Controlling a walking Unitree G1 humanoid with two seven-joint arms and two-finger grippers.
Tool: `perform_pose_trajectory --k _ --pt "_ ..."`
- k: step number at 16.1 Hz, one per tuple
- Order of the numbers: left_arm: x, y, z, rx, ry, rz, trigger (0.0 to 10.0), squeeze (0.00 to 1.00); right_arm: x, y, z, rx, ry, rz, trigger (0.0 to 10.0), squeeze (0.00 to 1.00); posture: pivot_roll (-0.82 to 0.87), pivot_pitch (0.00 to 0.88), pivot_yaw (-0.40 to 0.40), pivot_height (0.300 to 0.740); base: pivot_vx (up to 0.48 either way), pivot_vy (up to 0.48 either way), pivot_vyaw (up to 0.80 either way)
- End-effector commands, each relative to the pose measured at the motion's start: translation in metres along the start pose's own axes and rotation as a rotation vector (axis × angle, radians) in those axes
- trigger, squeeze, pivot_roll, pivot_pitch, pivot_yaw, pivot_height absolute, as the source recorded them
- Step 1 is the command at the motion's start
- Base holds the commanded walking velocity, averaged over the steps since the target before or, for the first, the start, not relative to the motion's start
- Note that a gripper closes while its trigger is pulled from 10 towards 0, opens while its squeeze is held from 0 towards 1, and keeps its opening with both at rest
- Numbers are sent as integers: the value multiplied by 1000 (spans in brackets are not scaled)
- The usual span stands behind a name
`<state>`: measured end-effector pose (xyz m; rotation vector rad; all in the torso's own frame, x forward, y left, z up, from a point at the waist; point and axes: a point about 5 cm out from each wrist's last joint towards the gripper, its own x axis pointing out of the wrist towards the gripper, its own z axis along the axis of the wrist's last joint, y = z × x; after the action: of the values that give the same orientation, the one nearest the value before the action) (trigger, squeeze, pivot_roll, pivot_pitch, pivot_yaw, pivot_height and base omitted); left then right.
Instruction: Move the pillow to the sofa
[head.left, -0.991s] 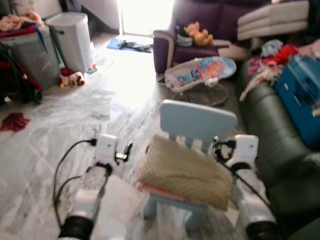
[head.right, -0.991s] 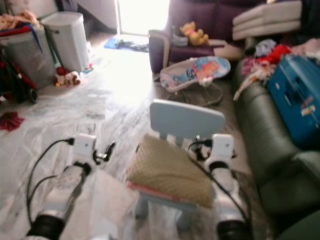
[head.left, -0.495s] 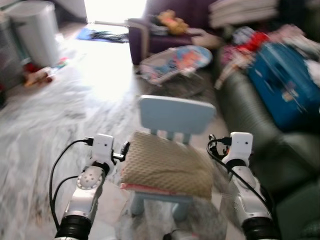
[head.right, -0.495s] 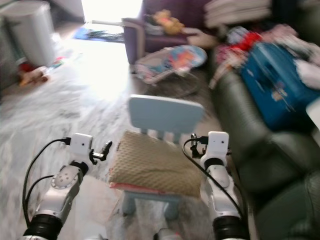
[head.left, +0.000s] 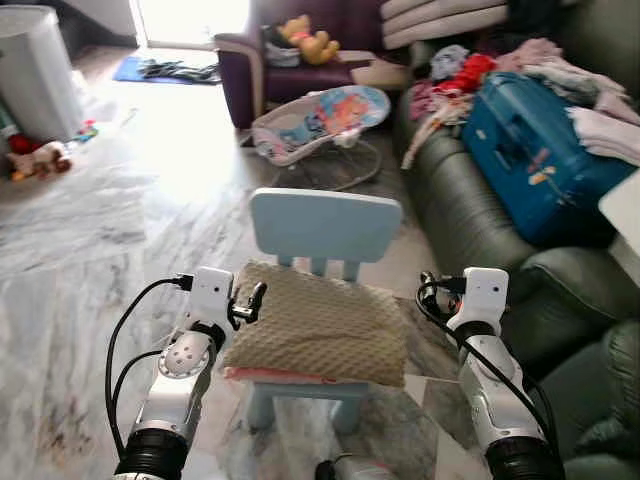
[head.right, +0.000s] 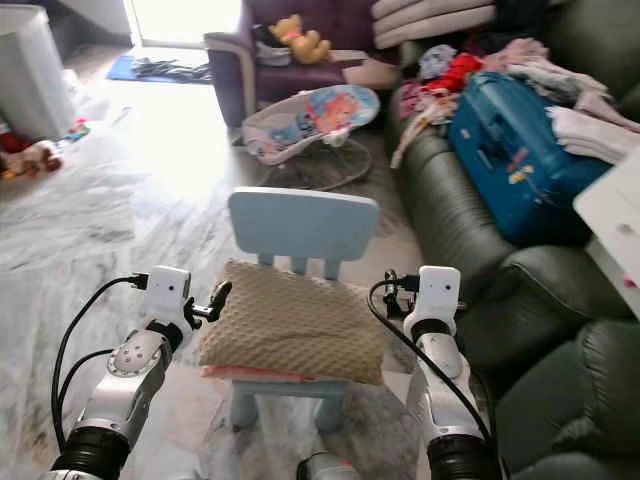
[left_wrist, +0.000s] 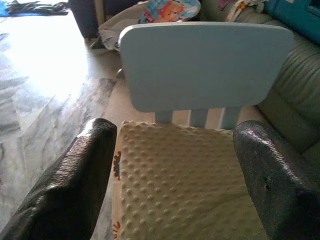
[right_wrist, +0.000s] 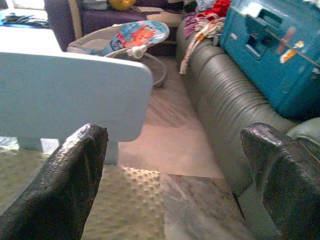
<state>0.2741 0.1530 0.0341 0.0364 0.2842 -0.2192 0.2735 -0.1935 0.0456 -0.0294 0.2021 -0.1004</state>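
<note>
Task barely begun: beige dotted pillow (head.left: 318, 325) lies on the small light-blue chair (head.left: 325, 225), not yet lifted. Left gripper (left_wrist: 170, 165) & right gripper (right_wrist: 175, 175) flank it, jaws wide, holding nothing. Left to do: grasp, lift, carry to the dark green sofa (head.left: 480, 215) nearby on robot's right.

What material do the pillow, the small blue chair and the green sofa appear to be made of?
Pillow: soft fabric, beige, with a raised dotted texture; a pink layer shows at its edge. Small blue chair: probably moulded plastic, smooth and matte, one even pale blue. Green sofa: leather or imitation leather, judging by its slight sheen and padded folds.
</note>
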Motion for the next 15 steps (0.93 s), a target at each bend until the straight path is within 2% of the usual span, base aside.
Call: perform_pose_trajectory --k 1,9,11,12,15 --pt "-1 0 1 -3 -1 -7 10000 0 1 -2 2 -3 0 -2 10000 0 -33 0 -70 740 0 0 0" --pt "0 -1 1 -10 2 -6 10000 0 1 -3 2 -8 3 -2 10000 0 -36 0 -72 740 0 -34 0" --pt "1 2 3 -18 -16 23 10000 0 1 -3 1 -2 10 -5 10000 0 -37 0 -72 740 0 0 0" --pt "1 3 4 -56 -25 17 10000 0 1 -3 1 -1 11 -6 10000 0 -37 0 -72 740 0 0 -425" --pt "2 5 7 -56 -33 14 10000 0 1 -4 0 11 17 -9 10000 0 -38 0 -72 740 0 0 -548"
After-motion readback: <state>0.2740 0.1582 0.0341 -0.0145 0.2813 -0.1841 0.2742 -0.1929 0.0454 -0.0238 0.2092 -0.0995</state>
